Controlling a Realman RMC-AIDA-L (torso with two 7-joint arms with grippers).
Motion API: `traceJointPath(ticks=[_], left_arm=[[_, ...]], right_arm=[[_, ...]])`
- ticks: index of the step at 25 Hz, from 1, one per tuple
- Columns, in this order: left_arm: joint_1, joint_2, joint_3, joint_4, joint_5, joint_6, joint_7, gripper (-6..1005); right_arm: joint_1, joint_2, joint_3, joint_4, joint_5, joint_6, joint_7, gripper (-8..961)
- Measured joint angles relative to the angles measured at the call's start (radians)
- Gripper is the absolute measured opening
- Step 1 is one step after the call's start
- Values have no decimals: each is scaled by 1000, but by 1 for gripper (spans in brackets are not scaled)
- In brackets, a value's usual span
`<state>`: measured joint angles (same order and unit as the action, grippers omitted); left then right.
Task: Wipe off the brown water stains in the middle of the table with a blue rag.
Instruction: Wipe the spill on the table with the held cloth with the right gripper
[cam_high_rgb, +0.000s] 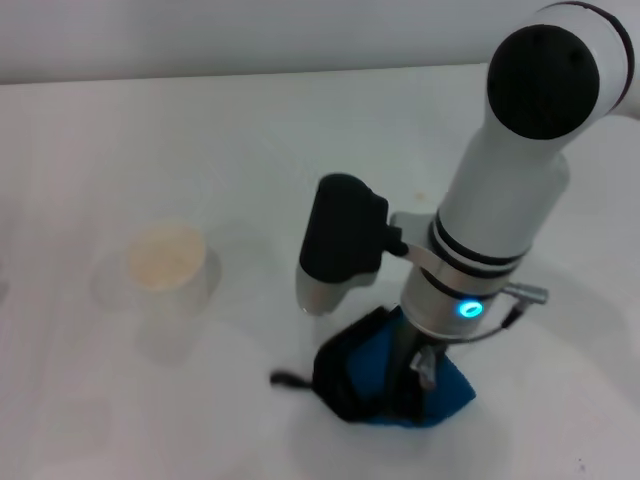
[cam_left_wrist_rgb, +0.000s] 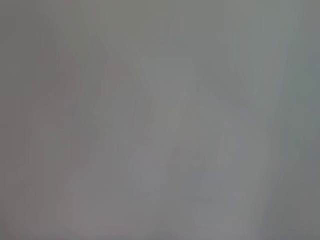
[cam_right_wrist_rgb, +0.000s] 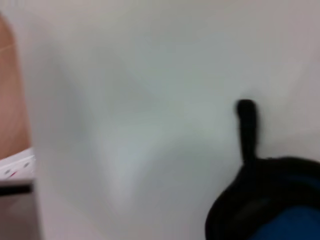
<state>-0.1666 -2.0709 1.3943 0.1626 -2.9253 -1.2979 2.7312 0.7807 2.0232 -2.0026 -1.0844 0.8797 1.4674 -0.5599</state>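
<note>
The blue rag (cam_high_rgb: 375, 372), bright blue with black edging, lies bunched on the white table (cam_high_rgb: 250, 130) near its front middle. Its thin black loop (cam_high_rgb: 288, 379) sticks out to the left. My right gripper (cam_high_rgb: 421, 376) comes down from above onto the rag, and the wrist hides how it stands. In the right wrist view the rag (cam_right_wrist_rgb: 285, 220) fills one corner, with its loop (cam_right_wrist_rgb: 246, 125) lying on the table (cam_right_wrist_rgb: 150, 90). A faint tan stain shows on the table beside the right arm. The left gripper is out of view, and the left wrist view shows only blank grey.
A white paper cup (cam_high_rgb: 168, 262) with tan liquid stands on the table to the left of the rag. The right arm's black camera housing (cam_high_rgb: 340, 240) hangs over the table's middle. The right wrist view shows the table edge and tan floor (cam_right_wrist_rgb: 9, 90).
</note>
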Motion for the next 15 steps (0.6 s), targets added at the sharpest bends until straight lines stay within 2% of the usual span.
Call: traceJointPath(ticks=[10,15], left_arm=[[-3,0,-3,0,0,11,-1,876],[-5,0,-4,0,0,13,-2,876]], right_arm=[[82,4,-7,124,-12,-220,-12,65],[149,5,-7,220,-17,-317,-12,65]])
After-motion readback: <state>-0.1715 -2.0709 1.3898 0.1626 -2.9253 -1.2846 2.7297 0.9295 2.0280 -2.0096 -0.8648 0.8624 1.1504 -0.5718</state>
